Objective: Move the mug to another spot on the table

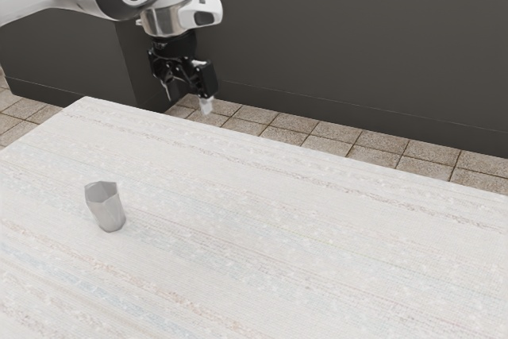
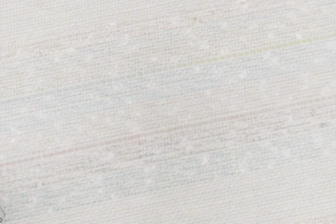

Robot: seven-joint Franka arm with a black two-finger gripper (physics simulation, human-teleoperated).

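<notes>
A grey faceted mug (image 1: 105, 206) stands upright on the pale wooden table (image 1: 302, 228), toward the exterior view's left. No handle shows from this side. My black gripper (image 1: 188, 94) hangs high over the table's far edge, well above the mug and beyond it, toward the exterior view's right. Its fingers stand apart, so it is open, and nothing is between them. The wrist view looks straight down on the bare, light-grained table (image 2: 168, 98).
Beyond the table's far edge lie a brown tiled floor (image 1: 381, 144) and a dark wall (image 1: 357, 29). The tabletop stretches wide toward the exterior view's right and front.
</notes>
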